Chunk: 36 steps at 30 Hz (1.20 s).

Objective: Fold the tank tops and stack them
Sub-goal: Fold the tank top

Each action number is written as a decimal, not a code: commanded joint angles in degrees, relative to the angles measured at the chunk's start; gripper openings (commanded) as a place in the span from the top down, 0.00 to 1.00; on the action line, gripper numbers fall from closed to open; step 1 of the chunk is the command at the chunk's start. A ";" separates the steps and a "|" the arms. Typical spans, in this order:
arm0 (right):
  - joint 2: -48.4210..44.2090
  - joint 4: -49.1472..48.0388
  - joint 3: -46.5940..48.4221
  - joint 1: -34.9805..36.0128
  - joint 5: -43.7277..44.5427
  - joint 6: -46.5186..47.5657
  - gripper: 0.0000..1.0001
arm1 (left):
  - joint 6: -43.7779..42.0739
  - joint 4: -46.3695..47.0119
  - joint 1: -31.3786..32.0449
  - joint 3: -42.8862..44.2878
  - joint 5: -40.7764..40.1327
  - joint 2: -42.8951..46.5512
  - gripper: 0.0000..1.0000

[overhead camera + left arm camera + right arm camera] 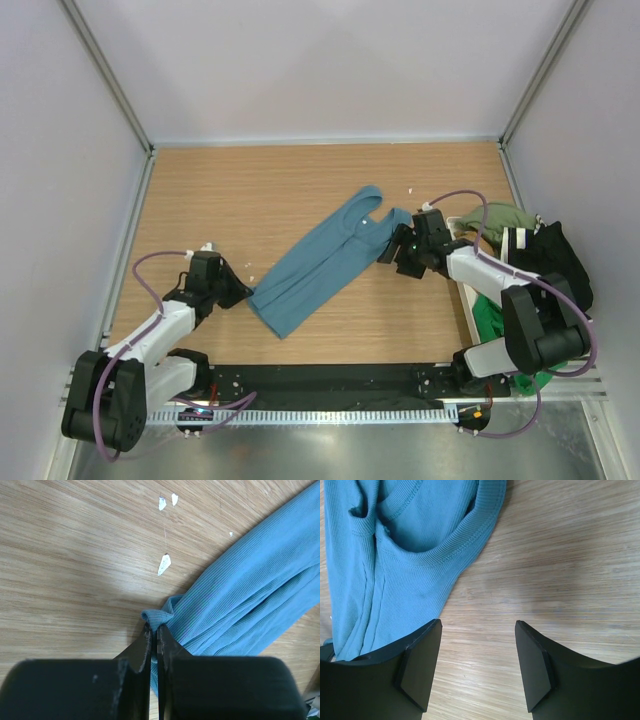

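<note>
**Legible markings: none found**

No text, label, brand, number or sign can be read in any of the three views. The teal tank top (320, 265) shows only plain ribbed cloth and a stitched neckline. The wooden surface (250, 190) shows only grain. The white flecks (163, 565) on it are shapeless, not characters.

Teal top (320, 265) on wooden table (240, 195)
</note>
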<state>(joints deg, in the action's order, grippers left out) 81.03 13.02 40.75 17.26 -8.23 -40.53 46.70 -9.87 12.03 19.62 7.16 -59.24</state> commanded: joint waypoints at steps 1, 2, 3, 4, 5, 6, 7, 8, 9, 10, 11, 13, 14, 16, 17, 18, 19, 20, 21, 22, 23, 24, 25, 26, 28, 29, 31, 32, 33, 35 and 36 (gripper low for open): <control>0.44 -4.05 -0.76 0.67 -1.17 -1.13 0.34 | -1.34 0.38 0.10 1.83 1.37 0.45 1.00; 1.14 -4.75 -0.94 0.85 -1.26 -1.30 0.34 | -1.35 0.29 0.10 1.92 1.37 0.44 1.00; 1.40 -5.02 -1.11 0.94 -1.35 -1.56 0.34 | -1.35 0.29 0.10 1.83 1.37 0.36 1.00; 2.10 -5.71 -1.37 0.94 -1.70 -1.83 0.34 | -1.35 0.29 0.18 1.92 1.54 0.36 1.00; 2.11 -6.07 -1.46 1.02 -1.79 -1.92 0.34 | -1.35 0.29 0.18 1.83 1.54 0.36 1.00; 2.63 -6.25 -1.64 1.11 -2.05 -2.27 0.34 | -1.26 0.38 0.18 1.83 1.54 0.44 1.00; 2.81 -6.86 -1.90 1.20 -2.05 -2.44 0.34 | -1.26 0.29 0.18 1.65 1.54 0.53 1.00; 2.99 -7.12 -1.99 1.55 -2.05 -2.62 0.34 | -1.17 0.38 0.18 1.65 1.46 0.62 1.00; 3.16 -7.21 -2.08 1.47 -1.97 -2.79 0.34 | -1.17 0.38 0.10 1.57 1.46 0.79 1.00; 3.16 -7.48 -2.17 1.55 -1.97 -3.06 0.34 | -1.17 0.29 0.18 1.48 1.46 0.88 1.00; 3.16 -7.83 -2.26 1.73 -1.88 -3.23 0.34 | -1.17 0.20 0.10 1.48 1.46 0.97 1.00; 3.60 -8.01 -2.26 1.90 -1.88 -3.50 0.34 | -1.08 0.29 0.18 1.39 1.46 1.23 1.00; 3.69 -8.27 -2.17 1.99 -1.88 -3.59 0.34 | -1.08 0.38 0.18 1.39 1.46 1.24 1.00; 4.21 -8.79 -2.26 2.52 -1.62 -3.94 0.34 | -1.08 0.38 0.10 1.21 1.54 1.32 1.00; 4.48 -9.67 -2.26 2.69 -1.44 -4.37 0.35 | -1.08 0.29 0.18 1.21 1.54 1.41 1.00; 4.83 -10.11 -2.26 2.70 -1.53 -4.64 0.35 | -1.00 0.38 0.18 1.13 1.54 1.41 1.00; 5.44 -11.25 -2.08 3.04 -1.53 -4.99 0.37 | -0.99 0.46 0.10 1.13 1.46 1.50 1.00; 6.41 -11.87 -1.91 3.05 -1.53 -5.69 0.37 | -0.99 0.46 0.10 1.04 1.63 1.59 1.00; 6.94 -12.31 -1.73 3.13 -1.61 -5.87 0.38 | -0.99 0.46 0.18 1.04 1.72 1.59 1.00; 7.55 -12.66 -1.38 3.22 -1.35 -6.22 0.40 | -0.99 0.38 0.18 0.95 1.72 1.76 1.00; 8.86 -14.49 -1.12 3.22 -1.00 -7.09 0.41 | -0.99 0.46 0.10 0.95 1.81 1.76 1.00; 9.66 -14.77 -0.68 3.22 -0.48 -7.54 0.44 | -0.99 0.38 0.18 0.86 1.81 1.85 1.00; 10.45 -15.30 0.28 3.14 0.66 -7.89 0.46 | -0.99 0.38 0.10 0.86 1.72 1.94 1.00; 12.46 -15.39 0.90 3.22 1.28 -8.42 0.48 | -0.99 0.46 0.18 0.86 1.89 1.94 1.00; 14.40 -15.39 3.01 3.14 2.60 -8.95 0.57 | -0.91 0.46 0.36 0.69 1.81 2.03 1.00; 16.24 -15.21 3.80 3.05 4.43 -9.21 0.60 | -0.82 0.38 0.88 0.60 1.72 2.03 1.00; 18.53 -14.51 6.34 2.44 5.59 -9.30 0.73 | 0.14 0.11 1.76 0.16 1.37 2.29 1.00; 19.50 -14.42 7.14 2.08 5.59 -9.21 0.78 | 0.67 0.11 2.98 -0.10 1.28 2.46 1.00; 21.77 -13.73 9.06 1.64 5.77 -9.04 0.87 | 1.37 0.11 3.69 -0.54 1.11 2.73 1.00; 23.98 -13.37 11.18 0.59 5.33 -8.60 0.93 | 3.22 -0.15 6.14 -1.16 -0.12 4.56 1.00; 25.91 -13.37 12.32 -0.63 5.15 -8.34 0.95 | 3.83 -0.24 7.03 -1.94 -1.00 5.36 1.00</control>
<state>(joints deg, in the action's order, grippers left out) 102.19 -2.92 50.85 18.87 -7.57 -50.13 48.01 -10.02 16.67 18.96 7.35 -56.64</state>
